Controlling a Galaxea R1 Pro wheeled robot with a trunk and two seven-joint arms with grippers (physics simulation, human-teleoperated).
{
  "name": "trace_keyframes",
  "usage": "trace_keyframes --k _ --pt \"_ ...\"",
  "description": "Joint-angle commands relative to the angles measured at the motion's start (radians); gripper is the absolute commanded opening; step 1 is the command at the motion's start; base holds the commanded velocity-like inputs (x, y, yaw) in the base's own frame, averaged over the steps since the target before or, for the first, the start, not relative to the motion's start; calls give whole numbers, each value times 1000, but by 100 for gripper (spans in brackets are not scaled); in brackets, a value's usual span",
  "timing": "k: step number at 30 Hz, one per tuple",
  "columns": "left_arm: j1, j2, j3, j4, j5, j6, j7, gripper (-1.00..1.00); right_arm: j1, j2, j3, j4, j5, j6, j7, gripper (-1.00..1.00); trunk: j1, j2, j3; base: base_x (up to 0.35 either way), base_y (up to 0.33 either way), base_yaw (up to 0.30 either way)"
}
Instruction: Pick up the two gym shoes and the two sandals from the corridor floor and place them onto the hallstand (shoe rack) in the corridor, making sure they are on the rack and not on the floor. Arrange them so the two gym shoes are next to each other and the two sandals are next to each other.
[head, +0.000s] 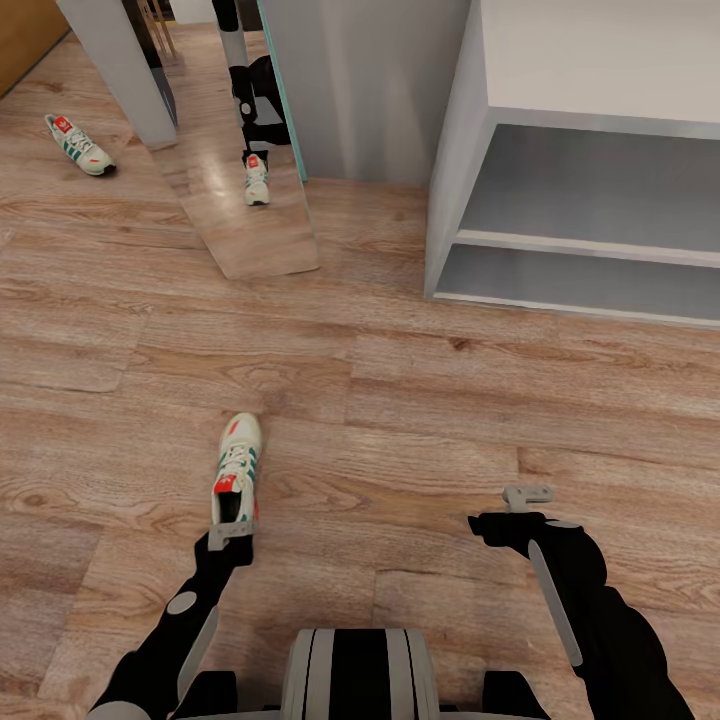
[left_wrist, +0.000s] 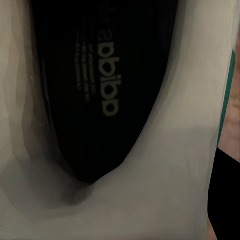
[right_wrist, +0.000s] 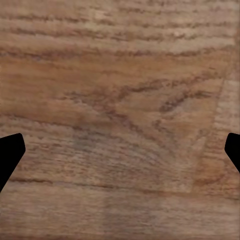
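One cream-white gym shoe (head: 237, 462) with green stripes lies on the corridor floor (head: 420, 400) just ahead of me, toe pointing away. My left gripper (head: 230, 532) is down at its heel, fingers spread to either side of the heel, looking open. The left wrist view looks into the shoe's black insole (left_wrist: 100, 90) and white heel wall (left_wrist: 150, 200). The second gym shoe (head: 80, 145) lies far off at the back left. My right gripper (head: 530, 493) hangs open over bare planks (right_wrist: 120, 100). The hallstand (head: 600, 180) stands at the right back. The sandals are out of view.
A turquoise-framed mirror (head: 235, 200) stands at the back centre and reflects a gym shoe and my body. A grey wall (head: 370, 90) is beside it, and a grey post (head: 125, 70) rises near the far shoe. Open floor stretches between me and the hallstand.
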Motion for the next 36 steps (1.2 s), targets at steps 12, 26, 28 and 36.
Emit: trace_keyframes --k 12,26,28,36 --pt "12 0 22 0 0 1 -2 -100 0 0 0 0 1 0 0 100 -3 2 27 0 0 0" --pt "11 -1 21 -298 -6 184 0 -100 0 0 0 0 1 0 0 100 -9 5 81 0 0 0" --pt "8 0 23 -394 -3 336 -1 -100 0 0 0 0 0 0 0 100 -10 5 89 0 0 0" --pt "6 -1 25 -585 0 658 -1 -100 2 0 -1 0 0 0 3 100 -14 7 120 0 0 0"
